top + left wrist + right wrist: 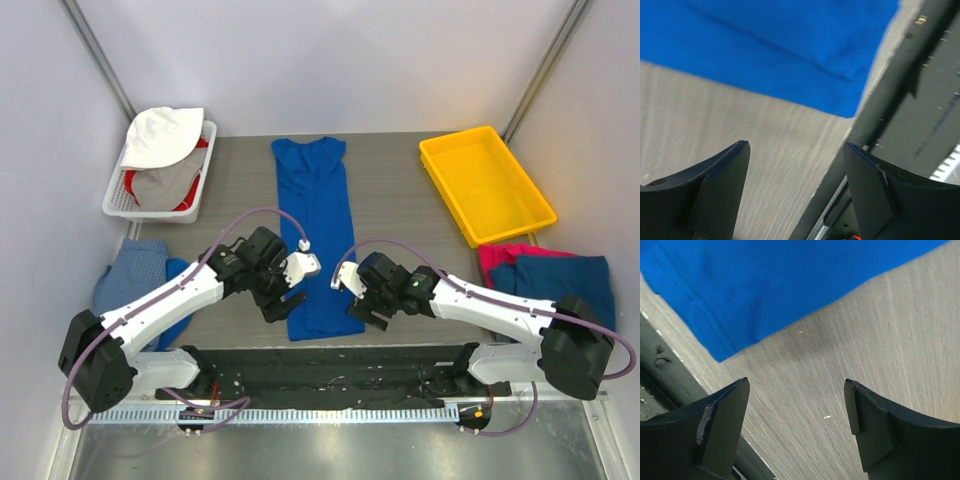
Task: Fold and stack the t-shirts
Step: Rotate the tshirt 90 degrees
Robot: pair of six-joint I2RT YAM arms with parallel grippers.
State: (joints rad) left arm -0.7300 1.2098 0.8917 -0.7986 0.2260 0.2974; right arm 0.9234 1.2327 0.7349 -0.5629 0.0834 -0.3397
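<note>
The shirt (316,215) lies lengthwise between left gripper (296,285) and right gripper (352,297), both gaping empty, seemingly equally near its hem.

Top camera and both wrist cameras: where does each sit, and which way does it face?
Top external: above and behind, looking down at the table; left arm and right arm show whole.
Left wrist: on the left arm, facing down; left end effector below, blue shirt beyond.
Right wrist: likewise, right end effector in view.
Shared: both wrist views show the shirt's near edge.
</note>
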